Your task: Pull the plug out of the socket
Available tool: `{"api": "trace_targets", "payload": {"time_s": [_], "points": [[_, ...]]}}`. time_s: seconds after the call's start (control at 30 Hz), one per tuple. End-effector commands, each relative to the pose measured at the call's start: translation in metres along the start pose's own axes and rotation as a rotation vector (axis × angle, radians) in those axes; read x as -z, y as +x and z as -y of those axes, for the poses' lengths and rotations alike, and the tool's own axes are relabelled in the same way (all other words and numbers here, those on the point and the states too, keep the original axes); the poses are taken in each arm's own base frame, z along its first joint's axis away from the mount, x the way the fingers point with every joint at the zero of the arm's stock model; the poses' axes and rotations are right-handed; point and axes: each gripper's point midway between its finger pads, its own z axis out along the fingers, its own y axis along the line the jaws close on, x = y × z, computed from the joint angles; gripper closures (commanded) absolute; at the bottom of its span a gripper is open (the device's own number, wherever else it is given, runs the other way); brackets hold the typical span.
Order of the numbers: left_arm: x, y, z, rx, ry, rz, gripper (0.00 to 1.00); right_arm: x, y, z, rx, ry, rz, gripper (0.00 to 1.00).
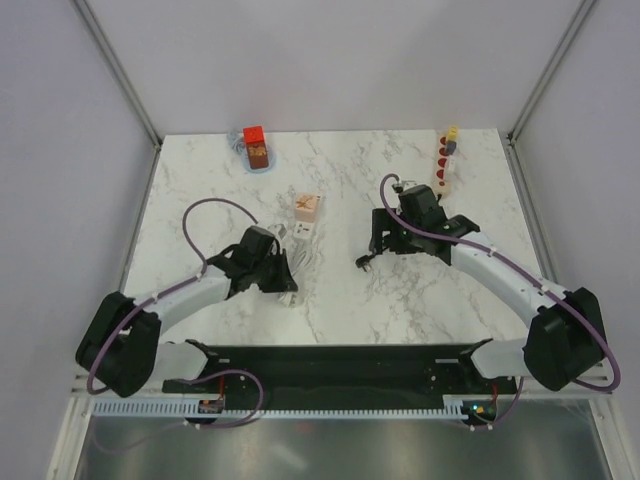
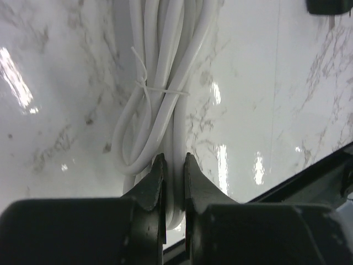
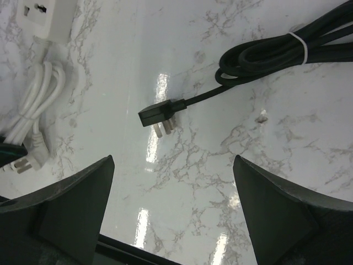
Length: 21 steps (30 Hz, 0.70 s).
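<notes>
The black plug (image 3: 161, 113) lies loose on the table (image 3: 287, 165), prongs bare, well apart from the socket (image 3: 47, 16), but the cube-shaped plug still sits on the socket, so the pull is not done yet. The right gripper (image 3: 174, 160) hangs over the black plug, jaws wide and empty. The left gripper (image 2: 175, 165) pinches the socket's white cord (image 2: 165, 72). The socket is cut off at the frame edge, and I cannot tell how firm the pinch is.
</notes>
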Motion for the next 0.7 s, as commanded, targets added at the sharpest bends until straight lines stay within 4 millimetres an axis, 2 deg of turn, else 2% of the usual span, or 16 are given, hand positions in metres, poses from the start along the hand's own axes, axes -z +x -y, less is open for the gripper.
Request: {"api": "trace_targets", "payload": {"time_s": [0.0,0.03,0.07,0.13,0.17,0.23,0.3,0.33,0.37,0.4,0.43,0.5,0.53,0.6,0.67], "points": [[0.017,0.022,0.016,0.071,0.094,-0.005,0.95,-0.014,0.007,-0.027,-0.026,-0.084,-0.011,0.02],[0.025,0.027,0.019,0.081,0.124,0.007,0.9,-0.017,0.009,-0.029,-0.028,-0.092,-0.015,0.02],[0.03,0.032,0.023,0.082,0.151,0.002,0.72,-0.021,0.012,-0.036,-0.024,-0.107,-0.022,0.02],[0.046,0.033,0.031,0.092,0.199,0.041,0.44,-0.026,0.016,-0.04,-0.029,-0.116,-0.032,0.02],[0.052,0.032,0.033,0.093,0.211,0.051,0.17,-0.029,0.017,-0.043,-0.026,-0.123,-0.036,0.02],[0.073,0.022,0.042,0.081,0.241,0.108,0.01,-0.031,0.018,-0.047,-0.028,-0.13,-0.037,0.02],[0.086,0.009,0.047,0.056,0.237,0.148,0.0,-0.032,0.02,-0.049,-0.021,-0.136,-0.04,0.02],[0.099,-0.007,0.055,0.022,0.232,0.183,0.0,-0.033,0.021,-0.051,-0.02,-0.14,-0.041,0.02],[0.098,-0.018,0.053,0.009,0.192,0.199,0.0,-0.034,0.021,-0.051,-0.023,-0.143,-0.041,0.02],[0.111,-0.041,0.065,-0.047,0.196,0.255,0.0,-0.036,0.022,-0.052,-0.021,-0.149,-0.046,0.02],[0.112,-0.053,0.066,-0.066,0.176,0.271,0.0,-0.036,0.021,-0.055,-0.024,-0.162,-0.041,0.02],[0.1,-0.074,0.063,-0.099,0.103,0.266,0.01,-0.037,0.024,-0.061,-0.03,-0.197,-0.057,0.02],[0.109,-0.099,0.074,-0.151,0.101,0.315,0.02,-0.039,0.022,-0.065,-0.033,-0.215,-0.05,0.02],[0.101,-0.13,0.077,-0.2,0.04,0.335,0.05,-0.042,0.025,-0.068,-0.035,-0.229,-0.062,0.02],[0.094,-0.149,0.077,-0.228,-0.001,0.35,0.08,-0.045,0.023,-0.069,-0.03,-0.229,-0.061,0.02]]}}
